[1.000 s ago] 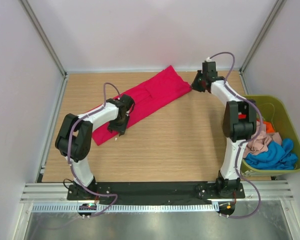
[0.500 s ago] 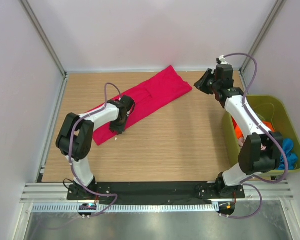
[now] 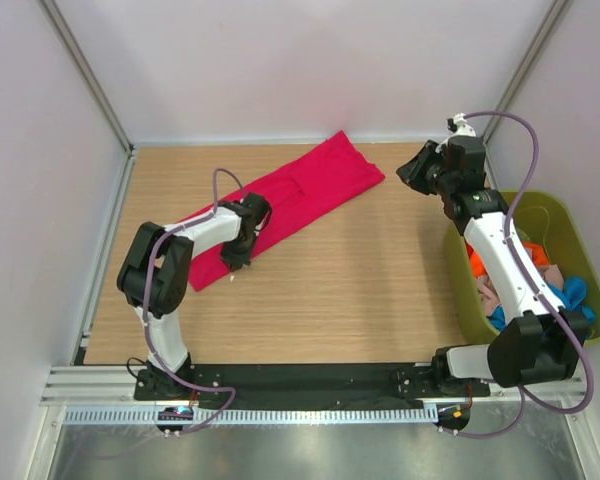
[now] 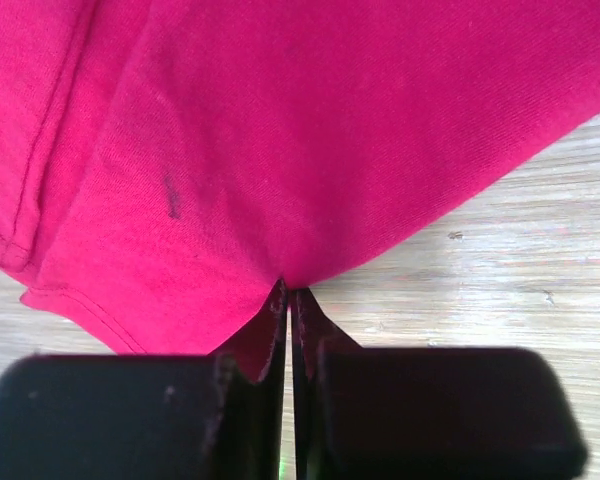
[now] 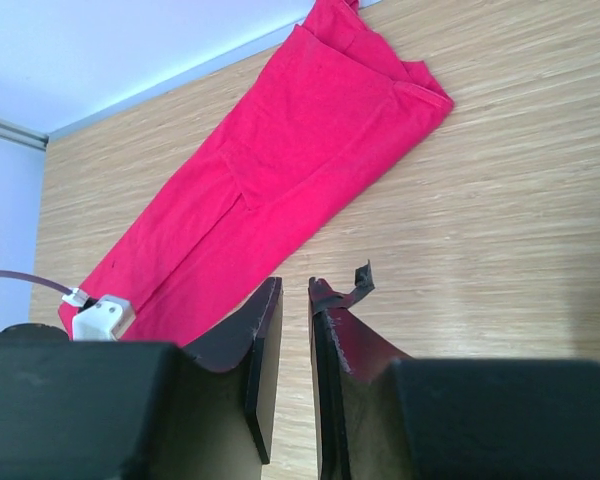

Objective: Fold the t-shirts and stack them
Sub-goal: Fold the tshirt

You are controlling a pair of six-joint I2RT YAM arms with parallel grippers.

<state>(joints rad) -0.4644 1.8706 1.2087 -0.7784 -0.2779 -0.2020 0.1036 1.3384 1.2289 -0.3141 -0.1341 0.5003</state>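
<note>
Crimson-red t-shirt (image 3: 290,200) lies folded into a long strip on the wooden table (image 3: 360,290), running on a slant from the lower left of the overhead frame up toward the upper middle. The left gripper (image 3: 238,252) sits at the strip's near edge, toward its lower-left end. In the left wrist view its fingers (image 4: 270,340) are clenched together on a small peak of the red cloth (image 4: 330,130), which fans out from the pinch across the upper part of that frame.

The right gripper (image 3: 412,172) hangs over bare wood just right of the strip's upper end and is not touching the cloth. Its wrist view shows the two fingers (image 5: 265,340) drawn nearly together with only a narrow slit between them and nothing held.

At the right edge of the overhead frame stands an olive-green tub (image 3: 570,338). Inside it, partly hidden by the right arm, lie an orange-red t-shirt (image 3: 536,254), a beige-pink t-shirt (image 3: 486,292) and a bright blue t-shirt (image 3: 577,290), all crumpled.
</note>
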